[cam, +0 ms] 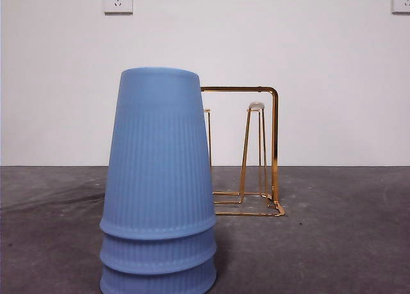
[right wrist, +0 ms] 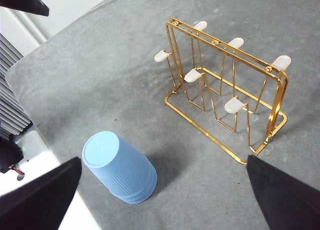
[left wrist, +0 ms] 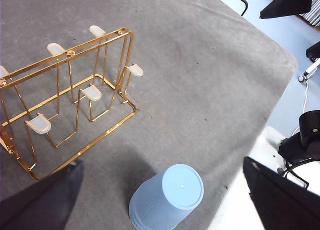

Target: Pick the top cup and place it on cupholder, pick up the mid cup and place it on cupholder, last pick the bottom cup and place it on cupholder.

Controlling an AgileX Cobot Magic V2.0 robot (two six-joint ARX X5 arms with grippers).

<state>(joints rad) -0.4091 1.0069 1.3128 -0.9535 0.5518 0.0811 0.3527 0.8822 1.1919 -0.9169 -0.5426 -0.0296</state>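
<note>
Blue stacked cups [cam: 159,185] at lower left: the top cup [cam: 160,153] should be gripped alone; left gripper [left wrist: 160,200] and right gripper [right wrist: 160,200] are spread, empty; cupholder [cam: 262,153] unloaded.

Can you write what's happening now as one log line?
cups: stacked, upside down | rack: empty | left hand: open, waiting | right hand: open, waiting

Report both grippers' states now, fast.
Left gripper: open, holding nothing.
Right gripper: open, holding nothing.
</note>
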